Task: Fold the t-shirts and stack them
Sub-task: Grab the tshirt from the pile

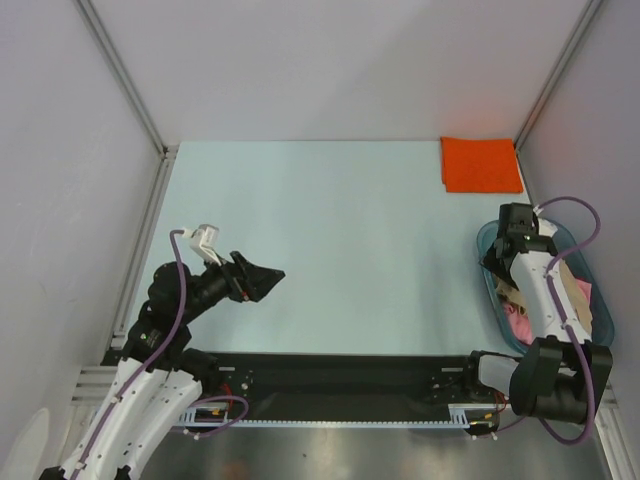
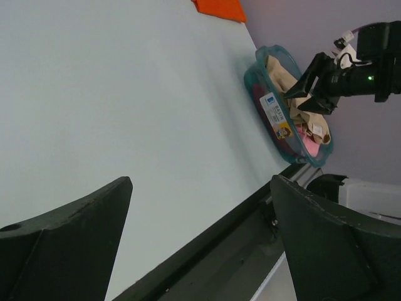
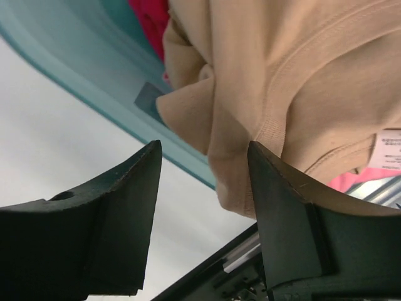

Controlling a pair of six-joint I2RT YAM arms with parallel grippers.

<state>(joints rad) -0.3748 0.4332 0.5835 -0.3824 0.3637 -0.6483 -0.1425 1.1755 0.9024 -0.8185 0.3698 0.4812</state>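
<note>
- Left gripper (image 1: 262, 278): hovers above the table (image 1: 330, 240) on the near left side. Its jaws are spread wide with nothing between them, and only bare table surface shows in the gap in its own wrist view.
- Right gripper (image 3: 203, 149): reaches down into the teal tub (image 1: 487, 262) at the right edge of the table. Its jaws are partly apart and straddle a bunched fold of the tan t-shirt (image 3: 294, 75).
- Contact: the cloth lies against the inner face of one finger (image 3: 301, 219). A clear gap shows between the cloth and the other finger (image 3: 106, 226). The fold is not pinched on both sides.
- Tan t-shirt: crumpled in the tub, lying on top. A ribbed seam and a white tag (image 3: 390, 147) face the right wrist camera.
- Pink t-shirt (image 1: 518, 322): in the same tub, under and beside the tan one. It shows at the near end and along the right wall.
- Orange t-shirt (image 1: 481, 165): folded flat into a neat rectangle at the far right corner of the table. It is well apart from both grippers and just beyond the tub.
- Tub: translucent, with a printed sticker (image 2: 274, 111) on the side wall facing the left arm.
</note>
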